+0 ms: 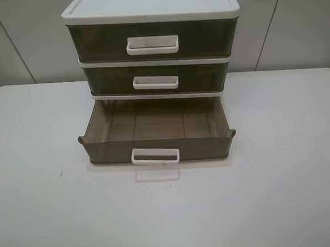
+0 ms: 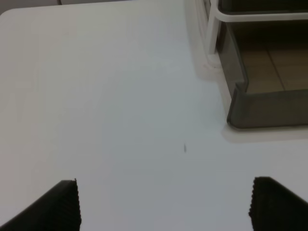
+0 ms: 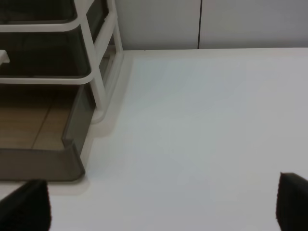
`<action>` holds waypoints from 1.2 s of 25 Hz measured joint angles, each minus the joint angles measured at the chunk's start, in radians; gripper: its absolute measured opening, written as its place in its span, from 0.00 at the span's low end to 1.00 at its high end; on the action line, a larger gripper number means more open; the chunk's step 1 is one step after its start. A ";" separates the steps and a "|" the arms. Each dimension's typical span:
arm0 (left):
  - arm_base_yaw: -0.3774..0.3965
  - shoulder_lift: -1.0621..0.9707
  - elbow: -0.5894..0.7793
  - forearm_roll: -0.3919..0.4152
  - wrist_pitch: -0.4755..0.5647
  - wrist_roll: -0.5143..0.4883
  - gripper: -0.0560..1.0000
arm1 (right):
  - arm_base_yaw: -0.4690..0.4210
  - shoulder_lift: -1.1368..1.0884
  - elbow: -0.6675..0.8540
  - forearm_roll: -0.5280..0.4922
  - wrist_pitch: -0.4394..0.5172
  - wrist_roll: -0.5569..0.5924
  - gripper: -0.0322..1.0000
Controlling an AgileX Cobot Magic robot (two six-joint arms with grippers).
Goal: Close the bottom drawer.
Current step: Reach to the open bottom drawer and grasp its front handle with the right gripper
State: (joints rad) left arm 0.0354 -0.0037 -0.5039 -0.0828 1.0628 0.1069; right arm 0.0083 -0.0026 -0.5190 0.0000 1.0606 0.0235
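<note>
The bottom drawer [image 1: 108, 153] is smoky-brown and translucent, with a small white loop handle [image 1: 155, 156]. It stands pulled out toward the front of the white-framed three-drawer unit [image 1: 151, 13], and its inside looks empty. The middle drawer [image 1: 155, 79] and top drawer [image 1: 152, 42] are pushed in. Neither gripper shows in the exterior high view. In the left wrist view my left gripper [image 2: 166, 207] is open over bare table, apart from the drawer's corner [image 2: 264, 108]. In the right wrist view my right gripper [image 3: 161, 204] is open, well away from the drawer's other front corner [image 3: 43, 166].
The unit stands at the back middle of a white table [image 1: 269, 206], against a pale panelled wall [image 1: 293, 28]. A small dark speck [image 1: 61, 174] lies on the table at the left; it also shows in the left wrist view [image 2: 185, 148].
</note>
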 joint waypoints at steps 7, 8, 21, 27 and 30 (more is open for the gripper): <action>0.000 0.000 0.000 0.000 0.000 0.000 0.73 | 0.000 0.000 0.000 0.000 0.000 0.000 0.83; 0.000 0.000 0.000 0.000 0.000 0.000 0.73 | 0.000 0.000 0.000 0.000 0.000 0.000 0.83; 0.000 0.000 0.000 0.000 0.000 0.000 0.73 | 0.013 0.000 0.000 0.000 0.000 0.000 0.83; 0.000 0.000 0.000 0.000 0.000 0.000 0.73 | 0.106 0.000 0.000 0.000 0.000 0.002 0.83; 0.000 0.000 0.000 0.000 0.000 0.000 0.73 | 0.162 0.057 -0.004 0.000 0.000 0.003 0.83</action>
State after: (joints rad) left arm 0.0354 -0.0037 -0.5039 -0.0828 1.0628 0.1069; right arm 0.1698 0.0540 -0.5232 0.0000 1.0606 0.0268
